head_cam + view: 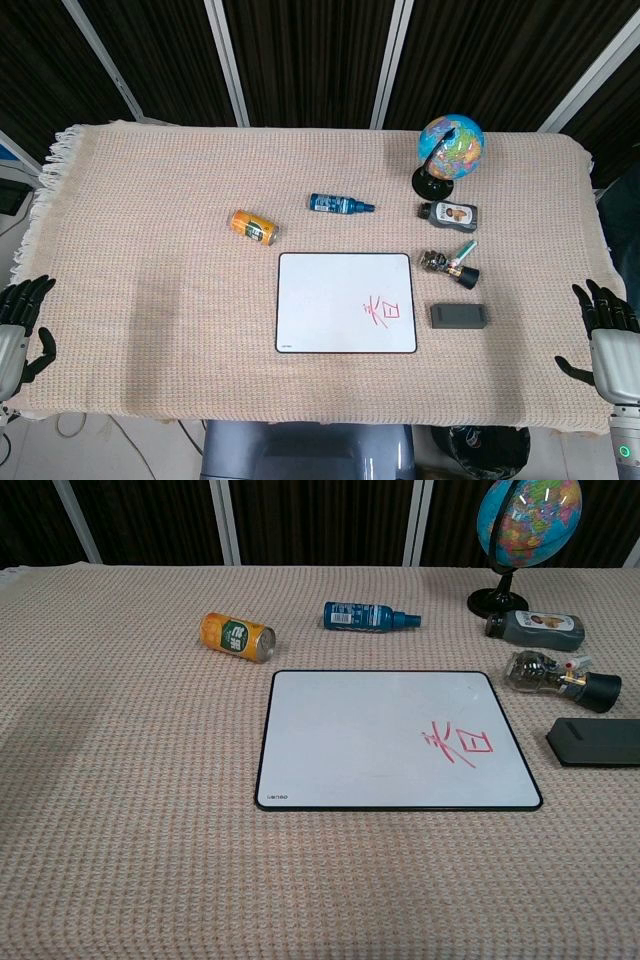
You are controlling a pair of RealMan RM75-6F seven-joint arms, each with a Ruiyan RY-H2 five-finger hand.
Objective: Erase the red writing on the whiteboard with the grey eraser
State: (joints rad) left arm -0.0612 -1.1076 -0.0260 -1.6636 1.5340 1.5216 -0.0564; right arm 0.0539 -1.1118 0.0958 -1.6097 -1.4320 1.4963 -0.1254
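Beige woven cloth covers the table [150, 300] in the head view, and the whiteboard [320, 290] lies flat near the front edge, its red writing [385, 312] sitting in the lower right part of the white surface. The grey eraser [460, 317] lies on the cloth just beside the board's right edge, level with the writing. Both hands are parked at the table's sides: the left hand [20, 325] at the left edge and the right hand [605, 335] at the right, each with fingers spread apart and holding nothing. I judge the task not yet begun; the first step, reaching for the eraser, falls to the right hand, which is nearer. That move calls for coming in over the cloth and closing on the eraser's long sides without nudging the small bottle [450, 265] just behind it. A globe [450, 145], a dark bottle [448, 212], a blue spray bottle [340, 205] and an orange can [254, 227] lie further back.

From the chest view, neither hand shows. The writing [455, 745] looks like thin red strokes, a compact mark near the board's right border, crisp and unsmudged. The eraser [598, 742] is a low, dark grey block, partly cut off by the picture's right edge.
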